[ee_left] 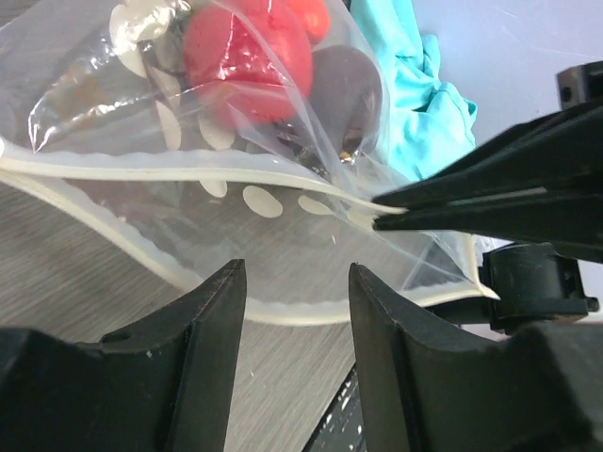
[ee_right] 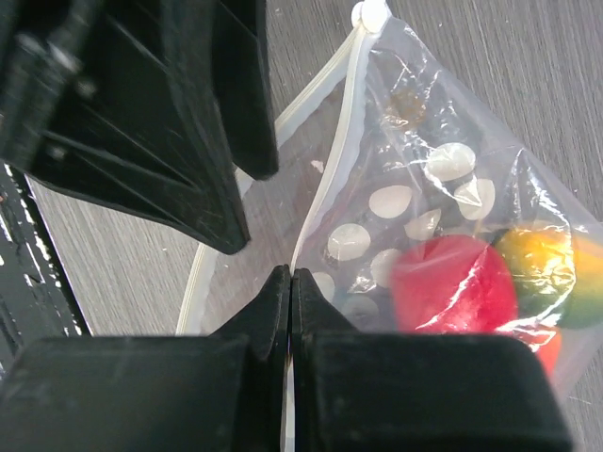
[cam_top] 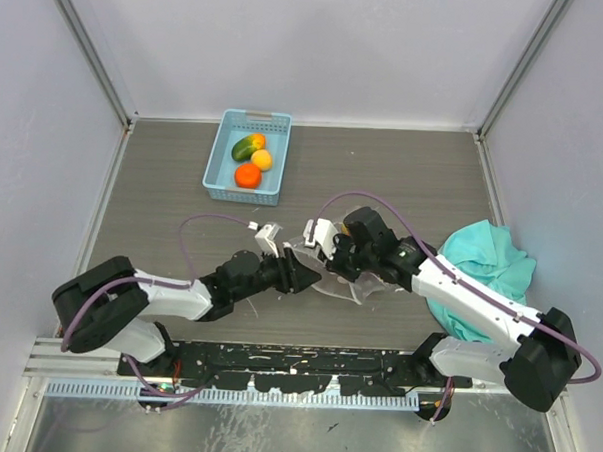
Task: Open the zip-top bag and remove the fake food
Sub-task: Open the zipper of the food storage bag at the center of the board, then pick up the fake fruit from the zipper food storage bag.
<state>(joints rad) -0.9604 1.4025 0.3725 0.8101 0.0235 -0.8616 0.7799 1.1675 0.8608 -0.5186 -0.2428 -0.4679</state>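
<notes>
Zip-top bag [cam_top: 341,284] rests on the counter [cam_top: 384,180] with its mouth held up, mid-width, just ahead of the arm bases and between the two grippers. Mouth of the bag faces the left arm; its two white zip lips stand parted. Right gripper [ee_right: 290,279]: fingers pressed together, clamped on the upper zip lip, seen edge-on in the right wrist view and coming in from the right in the left wrist view. Left gripper [ee_left: 294,282]: fingers apart, with the lower lip curving across the gap between them; no pinch on the plastic visible. Fake food [ee_right: 452,282] shows through the dotted plastic, red nearest the mouth, with a dark purple piece [ee_left: 347,85] beside it and a yellow-green piece [ee_right: 542,259] deeper in. All of these are inside the bag. Blue basket [cam_top: 225,143] sits at the far side of the counter, well apart from the bag, holding three loose pieces [cam_top: 248,175]: green, yellow, orange. Teal cloth [cam_top: 490,259] is bunched at the right edge, beside the right arm and partly under it.
</notes>
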